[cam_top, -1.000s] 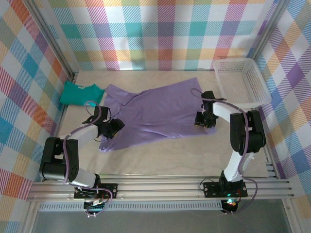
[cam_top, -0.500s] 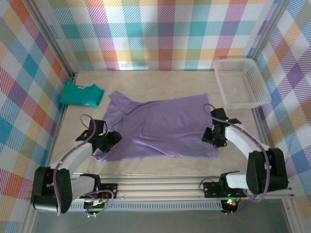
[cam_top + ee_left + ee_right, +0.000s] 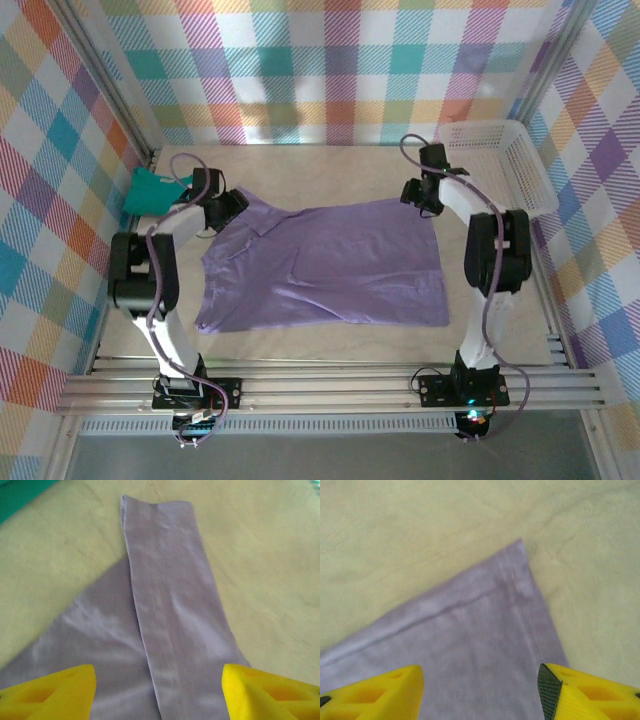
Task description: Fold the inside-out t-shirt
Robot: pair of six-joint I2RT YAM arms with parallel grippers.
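Plaid walls all round, pale table [image 3: 330, 165] underneath. The inside-out t-shirt [image 3: 330, 265] lies spread flat mid-table. White basket [image 3: 520, 165] sits far right and the teal garment [image 3: 148, 190] far left, both apparently clear of the shirt.

Your left gripper [image 3: 222, 208] hangs over the far-left sleeve [image 3: 165, 580]. Your right gripper [image 3: 418, 195] hangs over the far-right hem corner [image 3: 517, 555]. Both have their jaws apart and grasp nothing.

Likely step: pinch the far edge and fold it toward you.
- Seat each gripper well onto the cloth, not on the very tip.
- Close both together.
- Lift level and travel at one pace.
- Keep the span taut so the edges land square.
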